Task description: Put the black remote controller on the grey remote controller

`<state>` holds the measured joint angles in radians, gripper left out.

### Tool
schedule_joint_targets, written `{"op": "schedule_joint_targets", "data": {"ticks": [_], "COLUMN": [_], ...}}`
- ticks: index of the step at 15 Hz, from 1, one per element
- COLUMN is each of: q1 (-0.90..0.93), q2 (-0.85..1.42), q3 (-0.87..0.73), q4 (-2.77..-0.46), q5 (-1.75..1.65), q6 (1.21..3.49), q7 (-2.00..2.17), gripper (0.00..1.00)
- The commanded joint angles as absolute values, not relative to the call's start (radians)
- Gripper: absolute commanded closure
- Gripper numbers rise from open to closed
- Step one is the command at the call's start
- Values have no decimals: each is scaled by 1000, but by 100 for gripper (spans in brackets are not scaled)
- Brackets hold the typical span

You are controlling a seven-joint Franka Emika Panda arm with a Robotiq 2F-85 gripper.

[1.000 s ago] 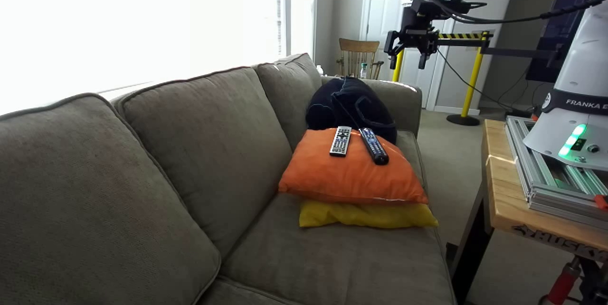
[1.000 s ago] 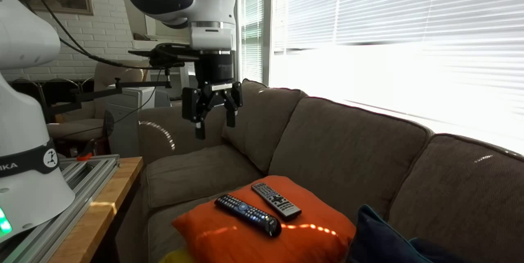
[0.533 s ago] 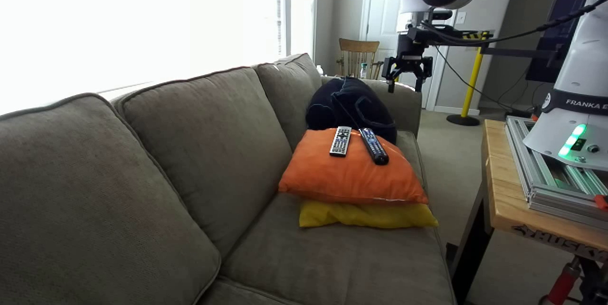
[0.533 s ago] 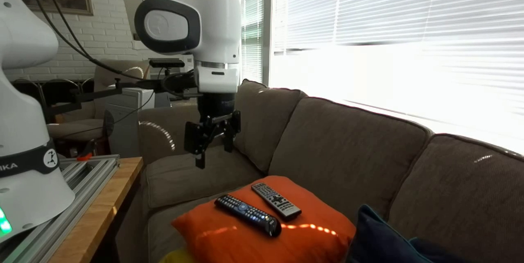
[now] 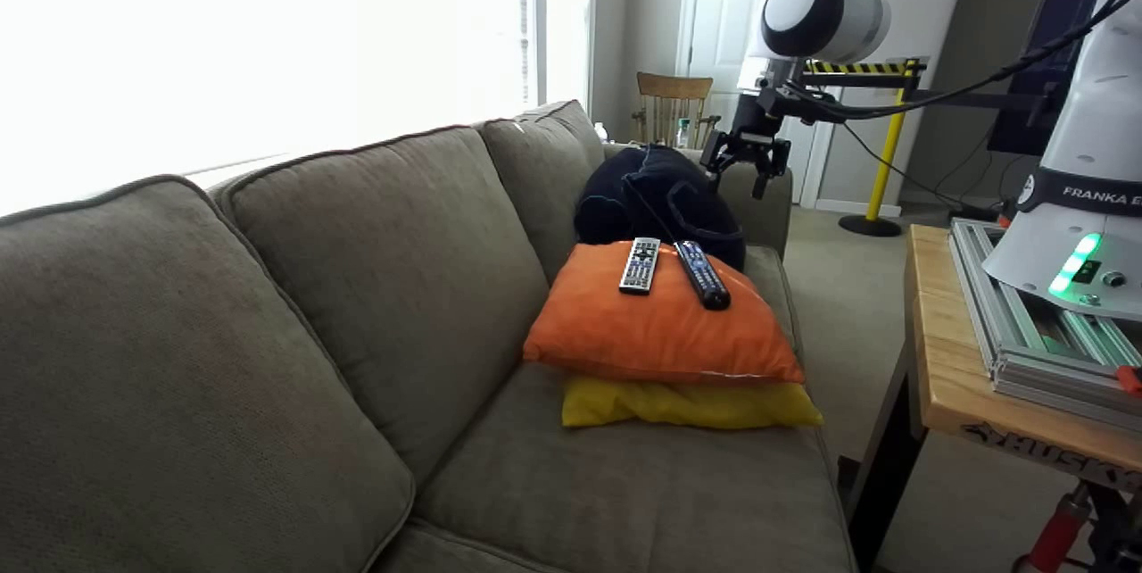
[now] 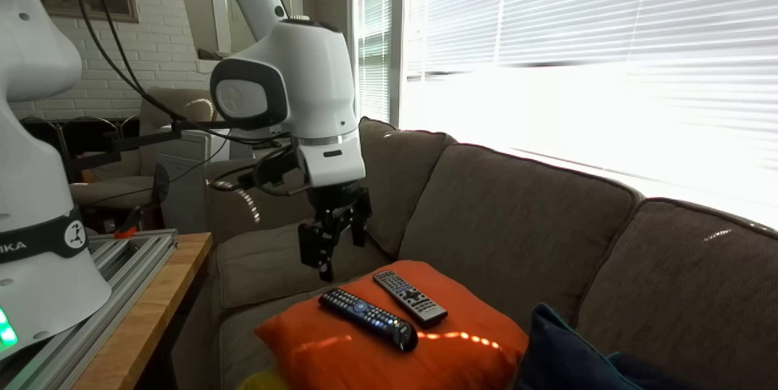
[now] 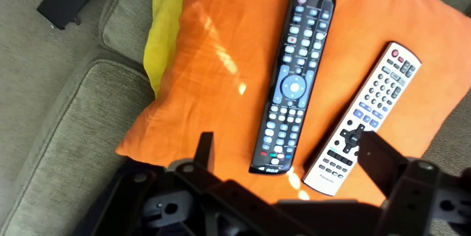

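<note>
The black remote controller [image 5: 702, 276] lies face up on the orange pillow, and it also shows in the other exterior view [image 6: 368, 318] and the wrist view [image 7: 292, 81]. The grey remote controller [image 5: 640, 266] lies beside it, apart from it, as also seen in an exterior view [image 6: 410, 297] and the wrist view [image 7: 362, 118]. My gripper [image 6: 343, 258] is open and empty, slightly tilted, above the pillow; it shows too in an exterior view [image 5: 737, 184]. In the wrist view my gripper [image 7: 285, 136] has its fingers wide apart; one fingertip overlaps the grey remote's edge in the picture.
The orange pillow [image 5: 660, 341] rests on a yellow pillow [image 5: 691, 403] on the grey-brown sofa [image 5: 580, 484]. A dark blue cloth bundle [image 5: 660, 189] lies behind the pillow. The wooden table [image 5: 946, 368] carrying my base stands beside the sofa.
My gripper has moved down toward the pillow and remotes and has tilted slightly. It stays open. Both remotes have not moved.
</note>
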<state>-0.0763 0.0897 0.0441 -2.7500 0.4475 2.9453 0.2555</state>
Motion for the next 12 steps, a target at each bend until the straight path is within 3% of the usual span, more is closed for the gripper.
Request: {"op": "schedule_joint_targets", "data": {"ticks": [1, 2, 3, 4, 9, 12], "q1": [-101, -103, -32, -75, -47, -94], "q2": [207, 235, 289, 189, 278, 303], "q3": [90, 92, -9, 57, 4, 60], "q4": [-2704, -2697, -2713, -2733, -2727, -2695], "q5": [546, 538, 380, 472, 409, 421], "q6": [3037, 3058, 3122, 3043, 3109, 3088], "q7": [131, 127, 263, 193, 228, 194], "gripper": [0, 0, 0, 0, 0, 0]}}
